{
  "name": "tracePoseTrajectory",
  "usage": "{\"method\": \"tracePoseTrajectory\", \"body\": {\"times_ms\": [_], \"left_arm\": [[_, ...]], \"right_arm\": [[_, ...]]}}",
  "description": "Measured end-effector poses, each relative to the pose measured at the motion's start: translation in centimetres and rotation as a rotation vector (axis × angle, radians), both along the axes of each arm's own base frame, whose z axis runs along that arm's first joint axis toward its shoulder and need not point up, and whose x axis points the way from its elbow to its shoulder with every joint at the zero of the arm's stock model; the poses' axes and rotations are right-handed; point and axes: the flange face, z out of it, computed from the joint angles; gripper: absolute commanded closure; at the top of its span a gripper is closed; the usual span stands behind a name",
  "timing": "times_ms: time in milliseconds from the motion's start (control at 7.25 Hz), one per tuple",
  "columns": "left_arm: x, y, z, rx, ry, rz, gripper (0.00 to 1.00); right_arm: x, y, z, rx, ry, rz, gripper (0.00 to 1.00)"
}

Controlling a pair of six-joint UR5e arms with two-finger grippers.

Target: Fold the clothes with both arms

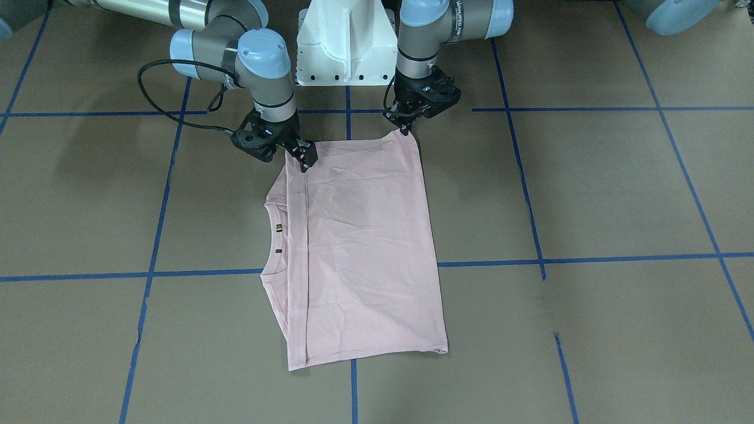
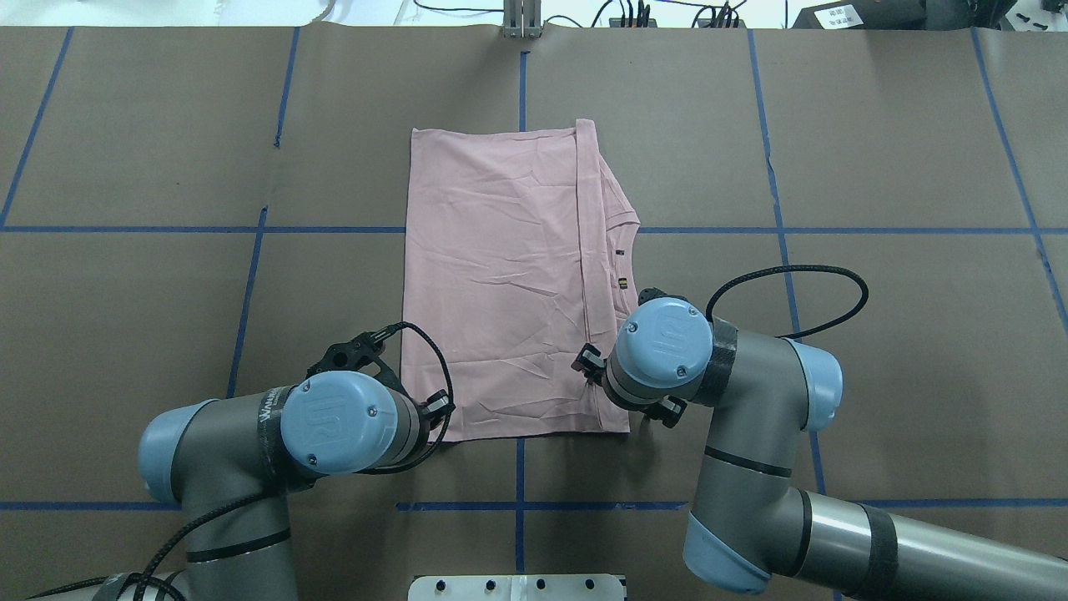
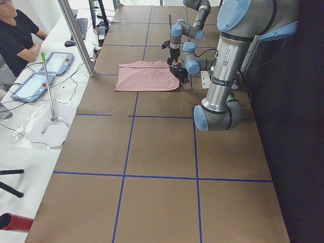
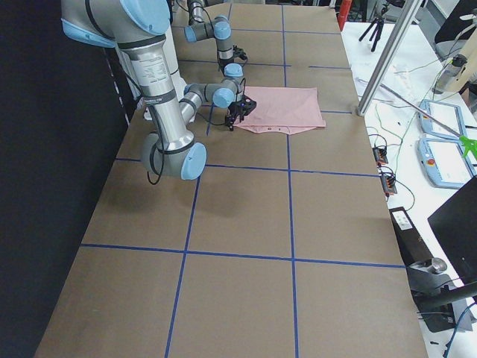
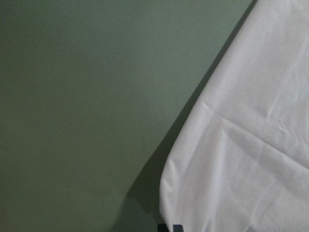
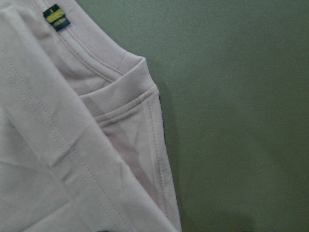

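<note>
The shirt [image 1: 365, 235] lies flat near the middle of the desk [image 1: 589, 188], print side hidden, already narrowed to a tidy rectangle. A hemmed layer is folded across it and stops in a straight line just short of the collar [image 1: 272, 235], and no sleeve sticks out. So the first folds look done. What seems left is to bring the robot-side edge over to the far edge, perhaps more than once, to make a smaller packet. Both arms are at that near edge. The left end effector [image 1: 406, 126] appears clenched on the shirt's corner, which rises to a small peak and casts a shadow in the left wrist view. The right end effector [image 1: 305, 158] sits on the other near corner, by the fold line, but I cannot tell whether it is pinching cloth or only touching it. The shirt's far half rests wrinkled but undisturbed.
</note>
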Motion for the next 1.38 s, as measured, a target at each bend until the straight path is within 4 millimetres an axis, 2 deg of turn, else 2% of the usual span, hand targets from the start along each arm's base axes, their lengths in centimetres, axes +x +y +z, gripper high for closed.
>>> {"method": "tracePoseTrajectory", "body": {"times_ms": [138, 276, 1103, 1378], "left_arm": [[0.0, 0.0, 0.1, 0.0, -0.001, 0.0, 1.0], [0.0, 0.0, 0.1, 0.0, -0.002, 0.0, 1.0], [-0.2, -0.4, 0.1, 0.001, -0.003, -0.008, 1.0], [-0.5, -0.4, -0.3, 0.005, 0.004, -0.007, 1.0]], "right_arm": [[0.0, 0.0, -0.1, 0.002, -0.003, -0.001, 0.98], [0.0, 0.0, -0.4, 0.004, -0.007, -0.004, 1.0], [0.1, 0.1, -1.1, 0.023, -0.019, -0.016, 1.0], [0.9, 0.2, -2.3, 0.033, -0.044, -0.015, 1.0]]}}
